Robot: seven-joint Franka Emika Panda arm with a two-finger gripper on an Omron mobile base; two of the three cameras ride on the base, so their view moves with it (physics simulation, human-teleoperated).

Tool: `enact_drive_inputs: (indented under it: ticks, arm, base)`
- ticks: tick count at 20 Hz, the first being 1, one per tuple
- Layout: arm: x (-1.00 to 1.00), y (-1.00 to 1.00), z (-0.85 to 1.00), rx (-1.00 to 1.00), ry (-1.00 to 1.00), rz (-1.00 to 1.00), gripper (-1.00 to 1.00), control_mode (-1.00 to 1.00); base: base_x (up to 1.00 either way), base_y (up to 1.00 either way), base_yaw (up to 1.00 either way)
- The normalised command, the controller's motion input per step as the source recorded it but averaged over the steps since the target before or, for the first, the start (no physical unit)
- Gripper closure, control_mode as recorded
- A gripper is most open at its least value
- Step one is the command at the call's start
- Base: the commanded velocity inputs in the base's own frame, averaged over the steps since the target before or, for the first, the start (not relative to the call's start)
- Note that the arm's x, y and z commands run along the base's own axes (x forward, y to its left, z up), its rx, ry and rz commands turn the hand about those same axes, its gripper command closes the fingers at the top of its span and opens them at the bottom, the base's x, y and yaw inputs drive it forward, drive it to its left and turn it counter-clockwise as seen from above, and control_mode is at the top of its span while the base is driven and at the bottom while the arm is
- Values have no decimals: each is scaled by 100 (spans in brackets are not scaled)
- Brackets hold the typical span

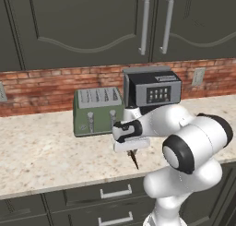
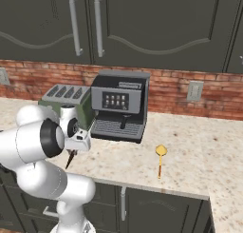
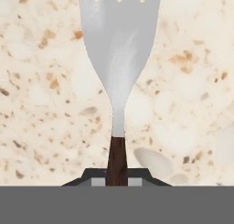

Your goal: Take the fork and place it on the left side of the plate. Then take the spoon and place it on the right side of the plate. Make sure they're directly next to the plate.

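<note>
Two-finger gripper clamped on the dark brown handle of the thin silvery-tined fork, apparently lifted above the speckled beige stone counter. Small yellowish-golden spoon well apart, flat on the counter.

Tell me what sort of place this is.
A simulated home kitchen, it seems: a speckled stone counter under dark cabinets, a brick backsplash, with a green toaster and a coffee machine on it.
</note>
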Motion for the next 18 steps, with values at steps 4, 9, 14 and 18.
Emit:
enact_drive_inputs:
  ticks: [4,9,14,18]
  arm:
    - [-12,-2,26,0,-15,0,100,-100]
    - [-30,-10,71,0,-24,1,100,-100]
    - [-30,-24,89,0,-19,0,100,-100]
    - [-20,-25,97,0,-18,0,100,-100]
  base:
    - [0,0,0]
    - [0,0,0]
    - [0,0,0]
    - [0,0,0]
